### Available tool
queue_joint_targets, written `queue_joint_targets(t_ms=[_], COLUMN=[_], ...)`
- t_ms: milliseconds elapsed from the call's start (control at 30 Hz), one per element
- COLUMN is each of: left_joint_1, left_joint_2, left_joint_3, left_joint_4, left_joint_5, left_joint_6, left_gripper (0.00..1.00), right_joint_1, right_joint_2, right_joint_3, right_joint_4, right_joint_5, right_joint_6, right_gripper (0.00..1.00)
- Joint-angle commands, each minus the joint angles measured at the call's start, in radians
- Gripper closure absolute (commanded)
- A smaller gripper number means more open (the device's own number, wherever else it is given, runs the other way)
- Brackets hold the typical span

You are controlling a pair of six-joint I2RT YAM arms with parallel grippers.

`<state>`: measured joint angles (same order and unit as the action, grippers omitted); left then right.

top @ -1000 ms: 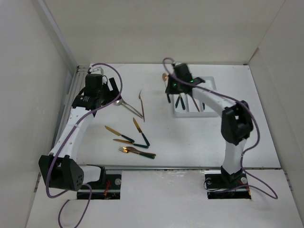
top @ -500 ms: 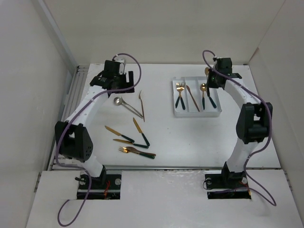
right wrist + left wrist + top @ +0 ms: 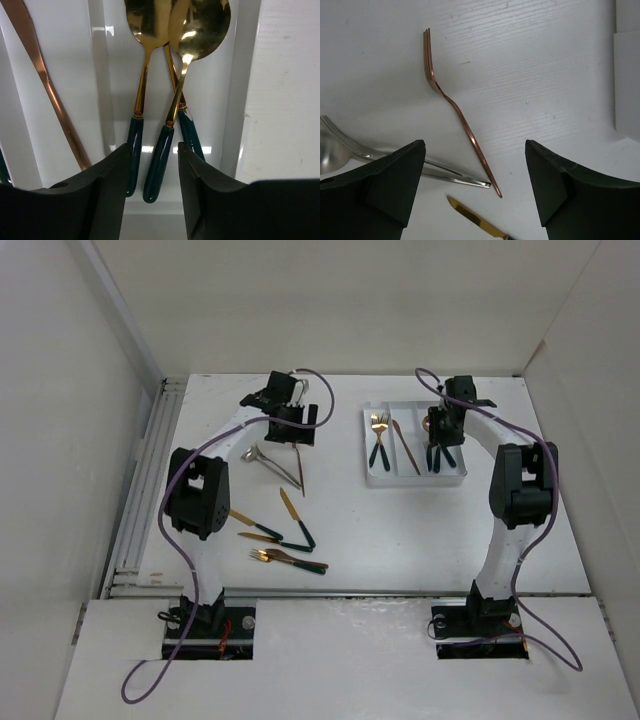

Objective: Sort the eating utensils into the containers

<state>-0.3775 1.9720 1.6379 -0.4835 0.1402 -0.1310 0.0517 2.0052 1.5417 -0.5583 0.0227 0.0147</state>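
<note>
The left hand [image 3: 475, 150] hangs wide open over a copper fork [image 3: 451, 100] on the surface [image 3: 545, 60], left of the tray [image 3: 414, 479]; the pick likely calls for lowering and pinching its thin stem. The right hand [image 3: 154, 150] sits narrow about two spoon [image 3: 185, 60] handles in the tray's right compartment, and I cannot tell whether it grips.

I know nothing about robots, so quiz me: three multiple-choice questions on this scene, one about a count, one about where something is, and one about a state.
1. How many compartments has the white tray? A two; B three; C five.
2. Where is the all-copper fork? A in the tray; B lifted in mid-air; C lying on the table under the left gripper.
3. The left gripper is: A open and empty; B shut on a fork; C shut on a spoon.

Answers: B, two dividers split the tray in the top view. C, the left wrist view shows the fork on the table between the spread fingers. A, nothing touches either finger.
</note>
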Motion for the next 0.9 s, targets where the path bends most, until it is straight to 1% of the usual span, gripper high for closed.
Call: queue_joint_targets(t_ms=[0,167,300,433,467,500,667,700,867], left_joint_1=[0.006,-0.012,-0.035,-0.047,-0.047,-0.047,-0.047,-0.047,-0.047], left_joint_2=[0.025,0.083,0.107,0.143,0.143,0.157,0.197,0.197,0.172], left_joint_3=[0.075,0.089,0.07,0.06,0.06,0.06,0.069,0.069,0.051], left_joint_4=[-0.006,-0.006,-0.006,-0.024,-0.024,-0.024,-0.033,-0.033,-0.033], left_joint_5=[0.016,0.025,0.025,-0.011,-0.011,-0.034,-0.109,-0.119,-0.119], left_joint_6=[0.004,-0.005,-0.016,-0.038,-0.038,-0.047,-0.065,-0.074,-0.075], left_gripper=[0.22,0.34,0.36,0.38,0.46,0.48,0.48,0.5,0.51], right_joint_1=[-0.01,-0.01,-0.001,0.01,0.01,0.01,0.01,0.01,0.01], right_joint_2=[-0.06,-0.117,-0.169,-0.21,-0.221,-0.221,-0.243,-0.256,-0.29], right_joint_3=[0.024,0.015,0.006,0.006,0.006,0.006,0.006,0.006,-0.026], right_joint_4=[0.009,0.009,0.009,0.02,0.02,0.02,0.02,0.02,0.029], right_joint_5=[0.011,0.031,0.052,0.052,0.043,0.043,0.043,0.043,0.052], right_joint_6=[-0.006,-0.005,0.004,0.013,0.013,0.013,0.013,0.013,0.013], right_gripper=[0.51,0.5,0.5,0.49,0.49,0.49,0.49,0.49,0.49])
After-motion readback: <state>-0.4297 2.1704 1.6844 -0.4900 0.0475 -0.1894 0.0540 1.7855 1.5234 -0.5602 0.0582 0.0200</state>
